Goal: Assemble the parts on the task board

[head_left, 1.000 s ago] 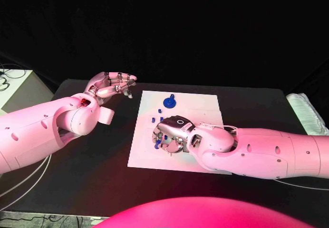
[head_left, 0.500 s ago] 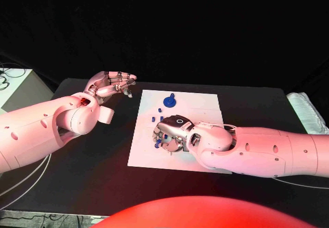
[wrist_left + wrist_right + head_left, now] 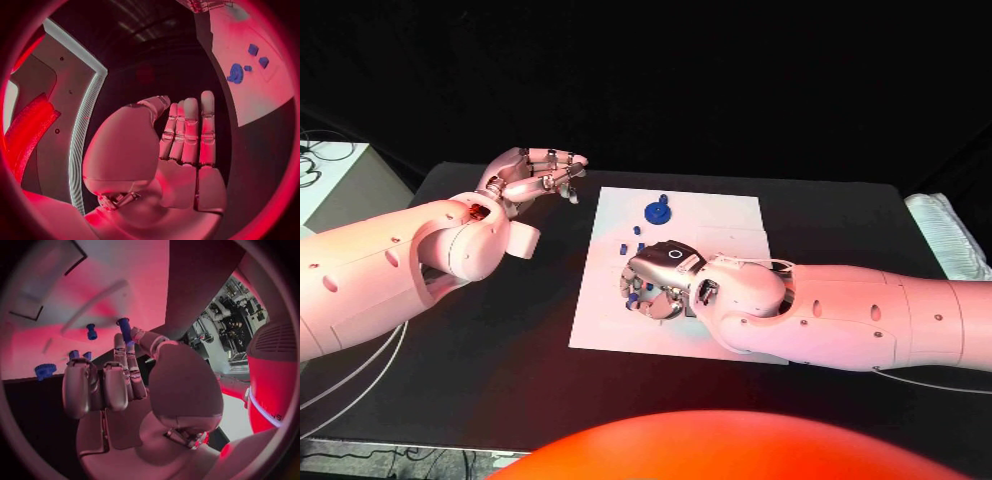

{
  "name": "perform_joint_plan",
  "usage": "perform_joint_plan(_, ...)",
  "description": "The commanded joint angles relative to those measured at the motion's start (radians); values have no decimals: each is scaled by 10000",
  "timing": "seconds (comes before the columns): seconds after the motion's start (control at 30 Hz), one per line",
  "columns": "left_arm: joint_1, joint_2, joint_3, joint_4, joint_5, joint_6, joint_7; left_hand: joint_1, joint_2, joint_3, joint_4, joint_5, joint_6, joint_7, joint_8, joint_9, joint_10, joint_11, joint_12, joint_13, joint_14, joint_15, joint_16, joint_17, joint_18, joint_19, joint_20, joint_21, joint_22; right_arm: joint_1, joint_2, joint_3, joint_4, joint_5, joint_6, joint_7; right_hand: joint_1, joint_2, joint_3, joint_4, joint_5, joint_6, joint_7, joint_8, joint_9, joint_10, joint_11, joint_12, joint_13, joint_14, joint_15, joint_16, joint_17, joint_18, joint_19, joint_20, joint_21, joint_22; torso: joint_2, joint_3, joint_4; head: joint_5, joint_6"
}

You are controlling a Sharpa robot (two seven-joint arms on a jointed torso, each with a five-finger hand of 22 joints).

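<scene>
The black table (image 3: 516, 340) carries the white task board (image 3: 718, 225), which lies flat at its middle. A white cable (image 3: 343, 385) curves over the table's surface well to the left of the task board, near the table's edge.

Smooth white rounded arm shells; silver segmented fingers (image 3: 187, 131); small round screw holes along forearms.

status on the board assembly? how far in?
Early, by the look of it. Nothing visibly seated yet. In hand: the right hand, over the task board, pinches a blue peg. Left: a blue round part and small blue pieces lie loose. The left hand hovers off-board, holding nothing.
</scene>
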Motion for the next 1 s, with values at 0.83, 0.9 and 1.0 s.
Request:
perform_joint_plan(0.83,6,2,5,-13,6,197,-7,16,101,-31,5,10,38,5,12,6,69,-14,-53,-8,-43,26,-42,13,135,59,13,-63,-14,306,-1580,37,934,1394,-1628,354,2154,133,-4253,2641,-4,-1585,179,-844,-548,-2706,346,2382,-243,-236,300,-654,-1681,377,25,373,-3128,1100,-23,10,-27,-357,208)
perform_joint_plan(0.9,5,-15,4,-3,6,196,-2,15,116,-45,20,9,41,4,14,7,70,-14,-57,-16,-42,27,-49,16,134,62,13,-72,-19,519,-2001,50,1089,2335,-1686,359,2025,191,-4059,2634,9,-1328,298,-715,-534,-1980,196,2684,-167,43,166,-368,-1201,235,262,210,-2222,1353,-26,2,-36,-500,257)
perform_joint_plan(1.0,0,-75,2,61,6,188,20,15,116,-45,20,9,41,4,14,7,70,-14,-57,-16,-42,27,-49,16,134,62,13,-72,-19,845,-2661,59,1236,3722,-1545,308,1790,201,-3868,2667,36,-941,296,-484,-494,-579,106,3225,145,212,73,-165,-827,86,464,136,-1285,1628,-35,-7,-59,-714,332)
